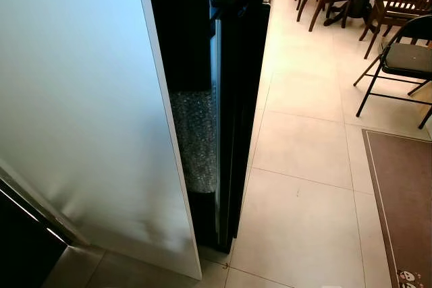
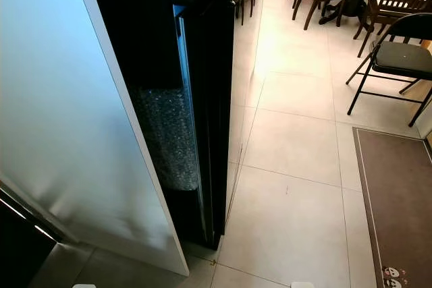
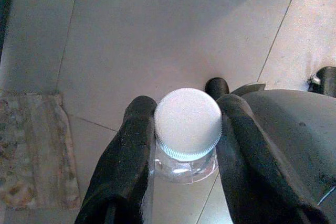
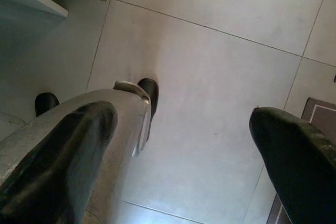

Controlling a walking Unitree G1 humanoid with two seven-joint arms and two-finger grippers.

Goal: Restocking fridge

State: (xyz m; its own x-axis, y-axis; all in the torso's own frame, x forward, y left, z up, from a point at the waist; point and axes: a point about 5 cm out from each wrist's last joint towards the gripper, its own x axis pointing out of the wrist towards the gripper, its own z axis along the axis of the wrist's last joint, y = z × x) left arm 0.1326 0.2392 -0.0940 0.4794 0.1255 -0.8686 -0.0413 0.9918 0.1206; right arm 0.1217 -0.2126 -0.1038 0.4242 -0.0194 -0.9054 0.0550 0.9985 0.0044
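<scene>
**Bottle in transit to closed fridge**

Left: white upright panel, closed black fridge beyond it. Left gripper (image 3: pixel 184 145) hanging low over the tiled floor (image 1: pixel 304 166), fingers (image 3: pixel 126 161) clamping a clear bottle (image 3: pixel 187 124) just under its white cap. Right gripper (image 4: pixel 178 150) idling, fingers spread, carrying nothing. Advisable: keeping the bottle upright, raising it clear of the panel edge and opening the fridge before reaching toward a shelf.

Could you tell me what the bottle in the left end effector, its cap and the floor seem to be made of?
The bottle looks like clear plastic: the floor shows through its shoulder. The cap seems white plastic, matte, with fine ridges round its edge. The floor appears to be pale glazed tile: thin grout lines and a soft sheen. The left end effector is shut on the bottle's neck.
</scene>
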